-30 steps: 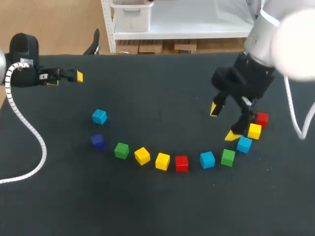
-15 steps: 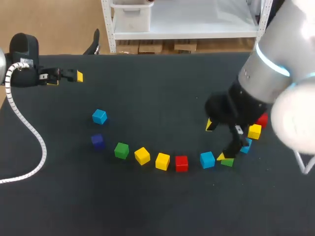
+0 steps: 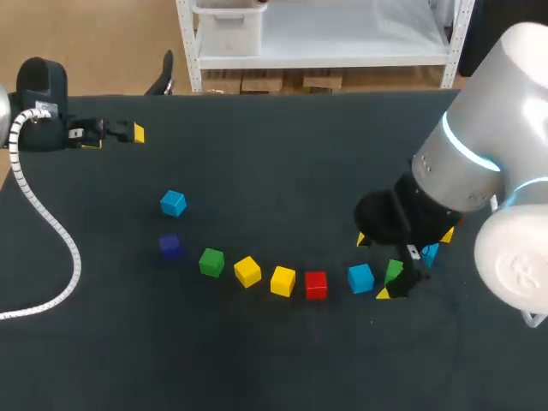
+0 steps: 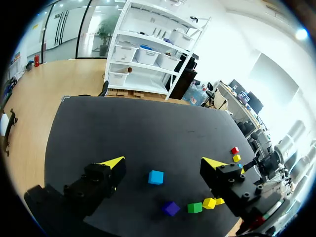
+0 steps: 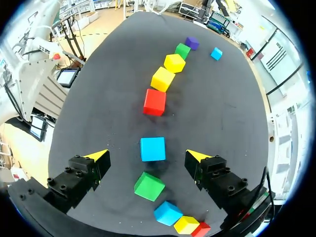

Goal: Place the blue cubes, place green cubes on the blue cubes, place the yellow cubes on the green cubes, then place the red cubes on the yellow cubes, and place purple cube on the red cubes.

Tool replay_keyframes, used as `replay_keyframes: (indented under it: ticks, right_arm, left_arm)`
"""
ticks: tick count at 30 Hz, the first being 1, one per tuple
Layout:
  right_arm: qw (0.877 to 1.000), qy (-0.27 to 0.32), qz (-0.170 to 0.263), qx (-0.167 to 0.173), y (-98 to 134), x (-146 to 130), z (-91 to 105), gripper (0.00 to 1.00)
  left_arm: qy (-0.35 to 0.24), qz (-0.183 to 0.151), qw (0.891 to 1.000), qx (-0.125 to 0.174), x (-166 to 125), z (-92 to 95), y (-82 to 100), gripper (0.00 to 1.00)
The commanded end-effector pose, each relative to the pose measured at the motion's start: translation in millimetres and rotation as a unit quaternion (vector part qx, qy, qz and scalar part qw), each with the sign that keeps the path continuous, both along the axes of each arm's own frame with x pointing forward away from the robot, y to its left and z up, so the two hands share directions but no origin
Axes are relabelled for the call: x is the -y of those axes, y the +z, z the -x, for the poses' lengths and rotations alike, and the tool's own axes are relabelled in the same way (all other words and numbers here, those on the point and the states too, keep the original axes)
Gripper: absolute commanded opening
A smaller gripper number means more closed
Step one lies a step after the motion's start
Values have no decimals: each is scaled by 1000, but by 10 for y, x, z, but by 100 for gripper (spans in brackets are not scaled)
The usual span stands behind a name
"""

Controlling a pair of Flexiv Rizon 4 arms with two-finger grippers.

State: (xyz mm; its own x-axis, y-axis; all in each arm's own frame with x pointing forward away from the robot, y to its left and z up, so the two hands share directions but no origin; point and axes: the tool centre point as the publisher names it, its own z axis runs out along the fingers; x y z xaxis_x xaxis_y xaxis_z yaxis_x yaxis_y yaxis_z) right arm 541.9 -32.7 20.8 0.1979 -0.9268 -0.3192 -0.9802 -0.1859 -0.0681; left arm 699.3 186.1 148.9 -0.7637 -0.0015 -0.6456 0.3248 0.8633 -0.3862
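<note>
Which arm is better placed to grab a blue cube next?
Right. The right gripper hangs open directly above a blue cube in the row. The left gripper sits far off to the side, away from every cube.

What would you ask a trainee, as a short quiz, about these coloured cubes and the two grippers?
1. True or false: the purple cube is already stacked on another cube.
2. In the right wrist view, which colour of cube shows between the open fingers of the right gripper? A red, B blue, C purple.
3. Fill in: the left gripper is ____ (open or shut), with nothing between its fingers.

Key: 1 false, it lies alone on the table. 2 B, the blue cube. 3 open.
</note>
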Motion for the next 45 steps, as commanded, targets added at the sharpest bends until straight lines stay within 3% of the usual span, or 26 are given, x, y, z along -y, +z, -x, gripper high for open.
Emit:
replay_keyframes:
  ticks: [1, 10, 11, 12, 13, 14, 16, 18, 19, 20, 28, 32, 34, 40, 45]
  right_arm:
    - [1000, 7, 3, -13, -108, -64, -82, 100]
    - [1000, 17, 11, -23, -222, -96, -141, 100]
    - [999, 18, 12, -24, -225, -98, -147, 93]
    - [999, 21, 14, -24, -226, -101, -150, 80]
    - [999, 22, 14, -24, -226, -103, -151, 56]
    - [999, 22, 14, -24, -226, -104, -151, 48]
    - [999, 23, 16, -26, -246, -106, -151, 43]
    - [999, 24, 18, -28, -260, -102, -152, 29]
    - [999, 26, 20, -30, -266, -101, -149, 20]
    - [999, 27, 23, -29, -276, -101, -143, 0]
    - [999, 18, 32, -31, -223, -111, -140, 0]
    - [998, -24, 37, -50, -150, -149, -225, 0]
    - [997, -39, 23, -55, -91, -193, -298, 0]
    - [996, -92, 2, -10, 134, -348, -637, 0]
    - [995, -103, 8, -5, 158, -499, -899, 0]
  left_arm:
    - [1, -3, 1000, -3, 9, -3, 13, 100]
    - [1, -3, 1000, -3, 9, -3, 13, 100]
    - [1, -3, 1000, -3, 9, -3, 13, 100]
    - [1, -3, 1000, -3, 9, -3, 13, 100]
    - [1, -3, 1000, -3, 9, -3, 13, 100]
    - [1, -3, 1000, -3, 9, -3, 13, 100]
    - [1, -3, 1000, -3, 9, -3, 13, 100]
    - [1, -3, 1000, -3, 9, -3, 13, 100]
    - [1, -3, 1000, -3, 9, -3, 13, 100]
    - [1, -3, 1000, -3, 9, -3, 13, 100]
    - [1, -3, 1000, -3, 9, -3, 13, 100]
    - [1, -3, 1000, -3, 9, -3, 13, 100]
    - [1, -3, 1000, -3, 9, -3, 13, 100]
    - [1, -3, 1000, -3, 9, -3, 13, 100]
    - [1, -3, 1000, -3, 9, -3, 13, 100]
